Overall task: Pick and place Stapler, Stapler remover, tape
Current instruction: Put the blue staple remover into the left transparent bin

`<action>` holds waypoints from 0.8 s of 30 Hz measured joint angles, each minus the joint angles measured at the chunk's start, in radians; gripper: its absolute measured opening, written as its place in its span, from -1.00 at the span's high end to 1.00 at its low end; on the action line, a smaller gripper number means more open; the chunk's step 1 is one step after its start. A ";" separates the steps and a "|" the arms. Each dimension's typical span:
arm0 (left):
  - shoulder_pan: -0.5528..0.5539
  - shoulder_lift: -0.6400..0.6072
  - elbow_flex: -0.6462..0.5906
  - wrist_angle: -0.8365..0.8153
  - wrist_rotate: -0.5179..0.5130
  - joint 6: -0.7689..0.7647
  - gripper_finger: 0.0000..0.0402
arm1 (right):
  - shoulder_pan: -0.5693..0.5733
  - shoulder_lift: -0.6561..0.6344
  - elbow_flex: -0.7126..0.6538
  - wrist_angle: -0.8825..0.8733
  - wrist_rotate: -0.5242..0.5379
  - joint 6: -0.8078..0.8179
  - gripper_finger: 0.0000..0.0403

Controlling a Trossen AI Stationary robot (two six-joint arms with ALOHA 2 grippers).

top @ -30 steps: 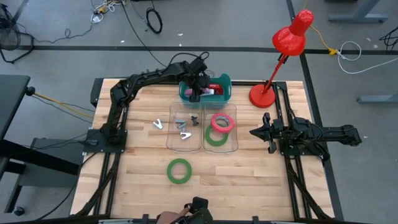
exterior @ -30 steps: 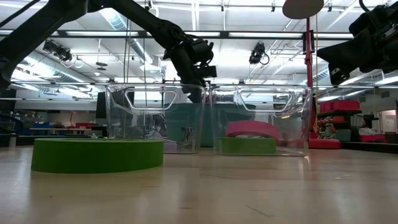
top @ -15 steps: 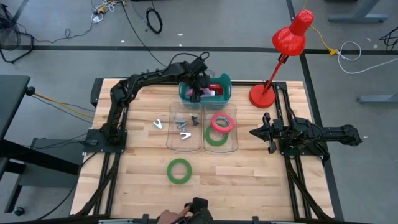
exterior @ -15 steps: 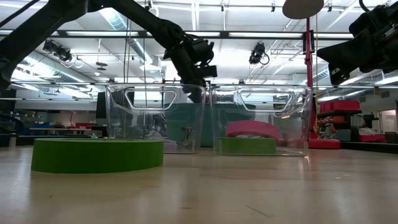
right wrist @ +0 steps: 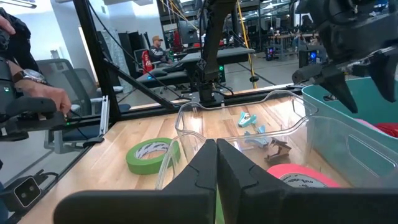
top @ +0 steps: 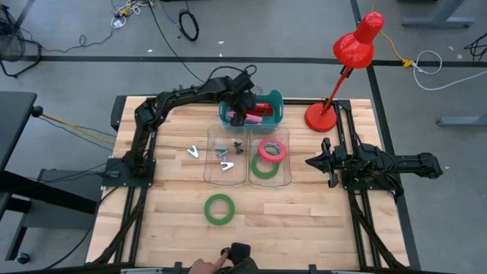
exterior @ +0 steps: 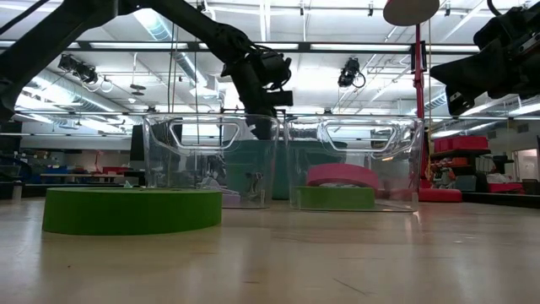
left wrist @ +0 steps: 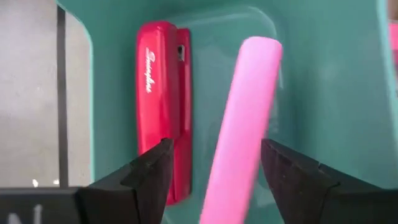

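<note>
Left pincer (left wrist: 214, 165) astride pink stapler (left wrist: 239, 124)

Red stapler (left wrist: 163, 106) and pink stapler (left wrist: 239, 124) lie in teal bin (left wrist: 323, 93).

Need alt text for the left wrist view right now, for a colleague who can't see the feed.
The left gripper hangs open over a teal bin, its two dark fingers either side of a pink stapler lying at a slant inside. A red stapler lies along the bin's wall beside it.
</note>
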 joint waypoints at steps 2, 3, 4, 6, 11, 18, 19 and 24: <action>-0.001 -0.004 0.000 -0.034 -0.001 -0.019 -0.20 | 0.000 0.000 0.000 0.000 0.000 0.000 0.97; 0.000 -0.006 0.000 -0.056 -0.004 -0.026 -0.19 | 0.000 0.000 0.000 0.000 0.000 0.000 0.97; 0.000 -0.009 0.000 -0.073 -0.010 -0.034 -0.19 | 0.000 0.000 0.000 0.000 0.000 0.000 0.97; 0.002 -0.016 0.000 -0.099 -0.019 -0.043 -0.19 | 0.000 0.000 0.000 0.000 0.000 0.000 0.97; 0.008 -0.048 0.000 -0.112 -0.029 -0.051 -0.19 | 0.000 0.000 0.000 0.000 0.001 0.000 0.97; 0.014 -0.117 0.000 -0.100 -0.038 -0.076 -0.19 | 0.000 0.000 0.000 0.000 0.000 0.000 0.97; 0.014 -0.127 0.000 -0.099 -0.036 -0.092 -0.19 | 0.000 0.000 0.000 0.000 0.000 0.000 0.97; 0.005 -0.177 0.000 -0.112 -0.035 -0.147 -0.19 | 0.000 0.000 0.000 0.000 0.000 0.000 0.97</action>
